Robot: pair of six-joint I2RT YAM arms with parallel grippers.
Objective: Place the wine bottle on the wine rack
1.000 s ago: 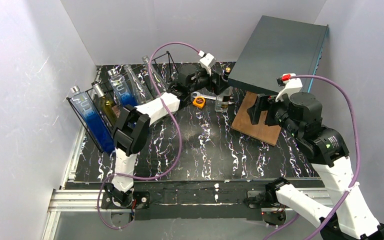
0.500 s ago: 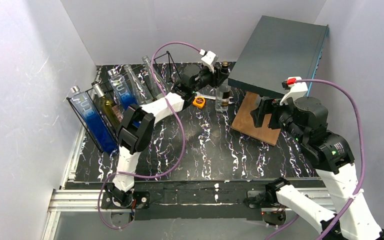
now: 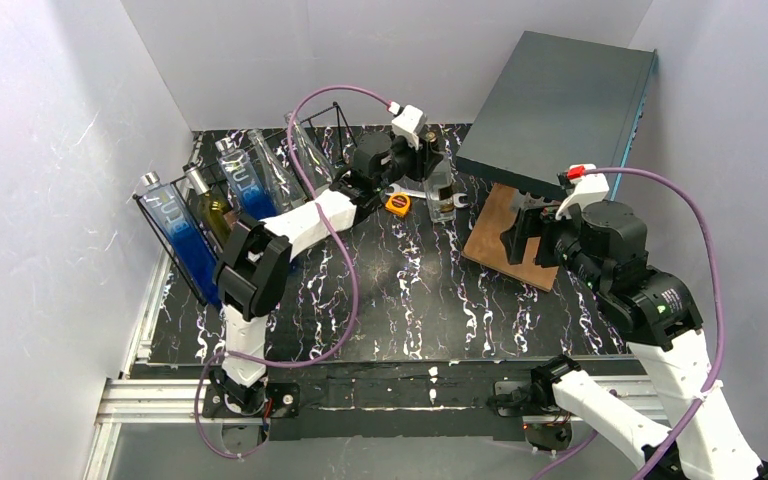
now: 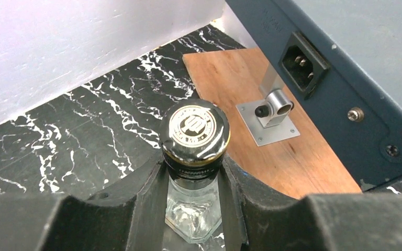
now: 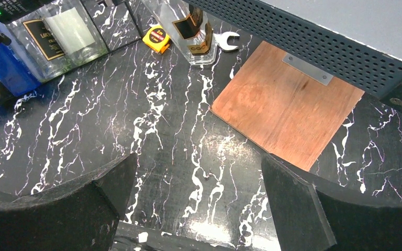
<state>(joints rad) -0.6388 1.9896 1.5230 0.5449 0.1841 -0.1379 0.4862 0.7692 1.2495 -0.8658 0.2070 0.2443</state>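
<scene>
The left claw [image 4: 193, 180] is clamped on the neck of the wine bottle [image 4: 194, 130] just under its black-and-gold cap, the bottle upright at the back of the worktop [image 3: 410, 290] beside the wooden board [image 3: 505, 245], apart from the wine rack [image 3: 172, 250], while the right claw [image 5: 199, 183] hangs with jaws wide apart.

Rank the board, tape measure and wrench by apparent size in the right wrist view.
1. Board, by far largest.
2. Tape measure and wrench look alike; the bottle hides part of the wrench, so unranked.
</scene>
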